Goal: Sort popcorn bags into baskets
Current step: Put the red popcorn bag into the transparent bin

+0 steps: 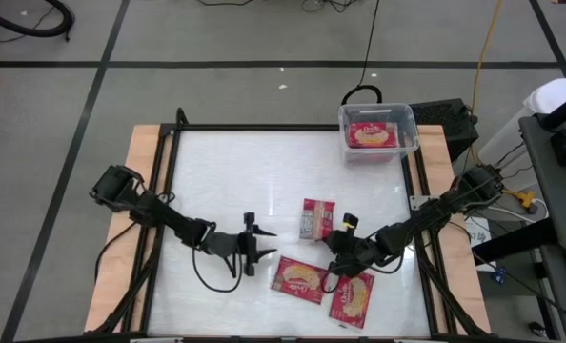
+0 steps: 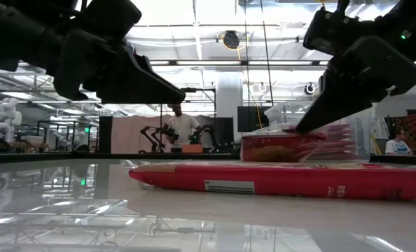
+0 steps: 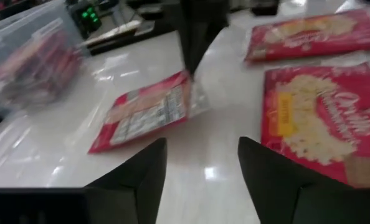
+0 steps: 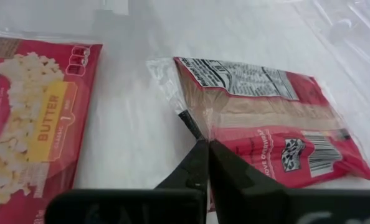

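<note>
High view: the right pincer (image 1: 338, 235) sits at the 5 o'clock corner of the face-down bag (image 1: 317, 218) mid-desk; the bin (image 1: 377, 132) stands well off toward 1 o'clock. Right wrist view: its fingers are clamped only on the clear wrapper edge (image 4: 184, 111), which may tear or slip. Left wrist view: the left pincer (image 3: 200, 163) stands apart, empty.

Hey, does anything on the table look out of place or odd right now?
One popcorn bag lies printed back up, unlike the two face-up bags near it. The right claw is shut on the edge of its clear wrapper. Otherwise nothing looks spilled or damaged.
</note>
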Action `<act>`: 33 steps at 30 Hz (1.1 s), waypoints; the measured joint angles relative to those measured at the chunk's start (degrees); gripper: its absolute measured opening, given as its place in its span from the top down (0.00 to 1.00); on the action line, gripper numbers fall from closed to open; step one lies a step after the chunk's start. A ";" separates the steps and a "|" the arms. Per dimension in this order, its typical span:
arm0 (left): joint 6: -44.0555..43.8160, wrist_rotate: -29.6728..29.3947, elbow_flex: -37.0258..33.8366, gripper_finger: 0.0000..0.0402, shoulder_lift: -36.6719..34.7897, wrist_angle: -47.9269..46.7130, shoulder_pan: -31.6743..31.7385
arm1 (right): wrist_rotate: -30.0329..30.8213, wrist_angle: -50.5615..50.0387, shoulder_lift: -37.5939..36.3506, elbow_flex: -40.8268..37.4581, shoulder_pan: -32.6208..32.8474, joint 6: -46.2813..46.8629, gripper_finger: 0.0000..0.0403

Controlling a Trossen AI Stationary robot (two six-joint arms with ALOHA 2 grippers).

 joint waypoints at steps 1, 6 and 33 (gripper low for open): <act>0.51 0.90 0.00 0.47 0.46 1.15 0.03 | 0.02 0.01 0.00 0.00 0.00 -0.03 1.00; 3.07 1.72 0.63 0.36 3.41 6.57 -0.20 | 0.25 0.17 -0.02 0.08 0.00 -0.05 1.00; 18.07 7.64 16.41 0.52 17.62 5.60 7.29 | 0.31 7.02 -0.08 0.20 0.00 0.04 1.00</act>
